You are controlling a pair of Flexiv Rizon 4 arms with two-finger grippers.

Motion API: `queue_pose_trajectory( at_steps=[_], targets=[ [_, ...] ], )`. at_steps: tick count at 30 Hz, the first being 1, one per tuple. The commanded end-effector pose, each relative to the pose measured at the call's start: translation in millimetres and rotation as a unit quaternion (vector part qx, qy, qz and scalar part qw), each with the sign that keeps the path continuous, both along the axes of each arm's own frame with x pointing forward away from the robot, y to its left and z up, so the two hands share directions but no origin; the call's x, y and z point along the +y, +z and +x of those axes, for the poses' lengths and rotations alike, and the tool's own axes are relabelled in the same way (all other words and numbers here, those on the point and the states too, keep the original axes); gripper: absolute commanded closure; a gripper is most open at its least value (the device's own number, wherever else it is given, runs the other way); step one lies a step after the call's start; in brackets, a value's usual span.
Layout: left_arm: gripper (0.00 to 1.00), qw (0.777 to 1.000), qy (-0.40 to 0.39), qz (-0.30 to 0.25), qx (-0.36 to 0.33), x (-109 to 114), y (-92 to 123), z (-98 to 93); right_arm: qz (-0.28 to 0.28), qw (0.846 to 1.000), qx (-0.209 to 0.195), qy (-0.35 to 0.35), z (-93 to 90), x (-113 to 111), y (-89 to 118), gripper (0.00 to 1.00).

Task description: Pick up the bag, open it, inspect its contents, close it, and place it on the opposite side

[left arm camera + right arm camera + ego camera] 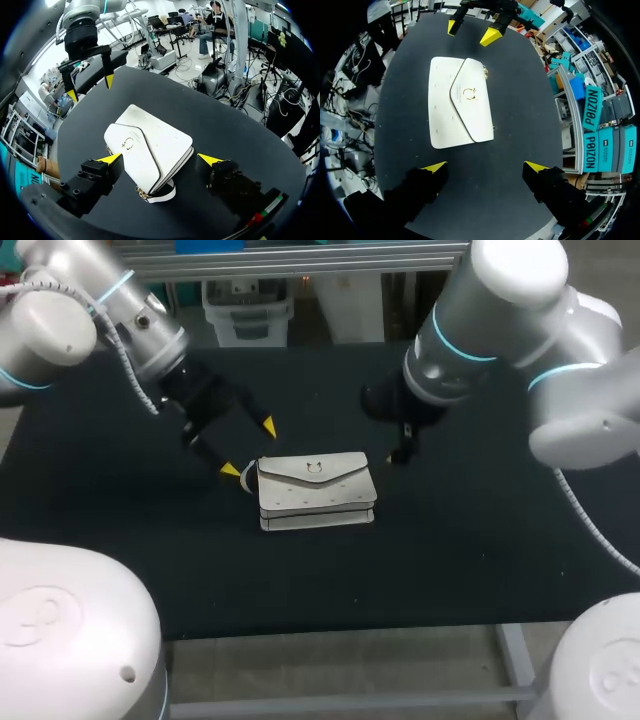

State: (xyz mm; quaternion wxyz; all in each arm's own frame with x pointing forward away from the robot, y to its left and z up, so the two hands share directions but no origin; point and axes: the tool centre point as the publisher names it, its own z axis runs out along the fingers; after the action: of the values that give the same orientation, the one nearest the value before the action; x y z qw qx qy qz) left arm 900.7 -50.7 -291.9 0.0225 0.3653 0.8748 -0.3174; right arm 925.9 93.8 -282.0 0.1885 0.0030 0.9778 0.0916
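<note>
The bag (316, 490) lies on the worktop (480, 540) with its flap shut and its gold clasp (127, 143) facing up. The left tool (160, 159) has its fingers wide apart, and the bag's near end sits below and ahead of them. Both tips stand clear of the bag. A strap loop (160, 196) shows at that end. The right tool (485, 166), fingers also wide apart, is off the bag's far end, with the bag ahead of its tips.

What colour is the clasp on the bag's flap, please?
Gold: the clasp on the white bag, clearest in the right wrist view.
</note>
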Motion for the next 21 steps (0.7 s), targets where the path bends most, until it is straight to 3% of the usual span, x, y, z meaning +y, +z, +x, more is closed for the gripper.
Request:
queue_pose_trajectory(
  at_steps=[1,11,21],
  targets=[
    [0.0,1.0,0.005,0.014,0.006,-4,4,3.5,-0.012,0.998,0.057,0.006,3.0,1,6,0.0],
    [0.0,0.999,0.028,0.024,0.02,4,7,1.3,-0.015,0.997,0.079,0.019,10.0,-8,-1,0.0],
    [0.0,0.98,0.18,0.049,0.075,18,5,14.2,-0.025,0.996,0.091,0.007,16.2,-19,-1,0.0]
  ],
)
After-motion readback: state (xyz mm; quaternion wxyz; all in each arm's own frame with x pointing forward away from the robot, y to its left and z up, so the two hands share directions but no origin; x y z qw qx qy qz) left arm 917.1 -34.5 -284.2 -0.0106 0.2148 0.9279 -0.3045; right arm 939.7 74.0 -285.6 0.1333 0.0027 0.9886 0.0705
